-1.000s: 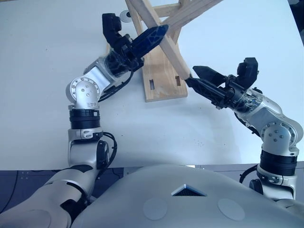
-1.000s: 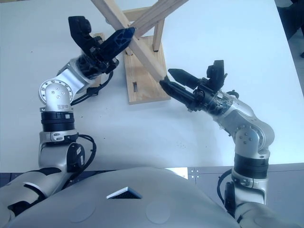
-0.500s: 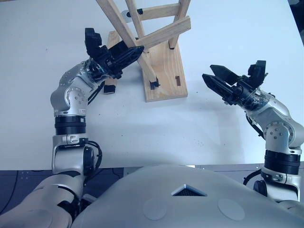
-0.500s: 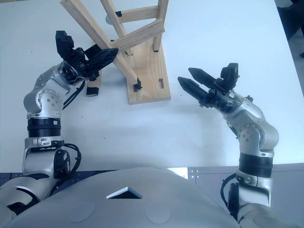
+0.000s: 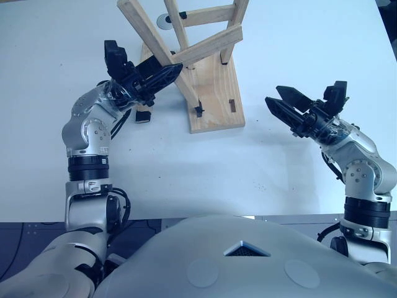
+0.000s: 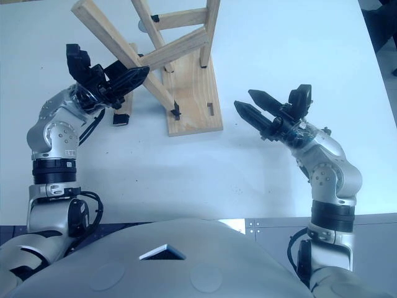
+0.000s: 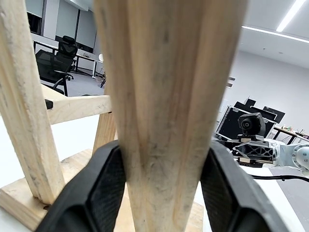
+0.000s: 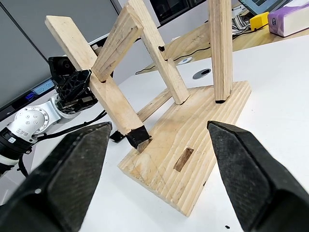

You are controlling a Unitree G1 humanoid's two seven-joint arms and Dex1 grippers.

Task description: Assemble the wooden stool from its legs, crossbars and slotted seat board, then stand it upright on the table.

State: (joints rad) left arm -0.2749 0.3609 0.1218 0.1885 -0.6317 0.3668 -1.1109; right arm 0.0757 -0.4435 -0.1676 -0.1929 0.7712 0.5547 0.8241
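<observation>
Wooden leg point(image 5: 141, 25) clamped in left gripper point(image 5: 169, 71), elbow bent; right gripper point(image 5: 273, 95) spread apart, hovering near seat board point(image 5: 218, 90).

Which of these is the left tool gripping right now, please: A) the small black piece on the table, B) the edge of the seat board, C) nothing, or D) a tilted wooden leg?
D: the left tool is shut on the tilted leg, whose wood fills the gap between its pads in the left wrist view.
</observation>
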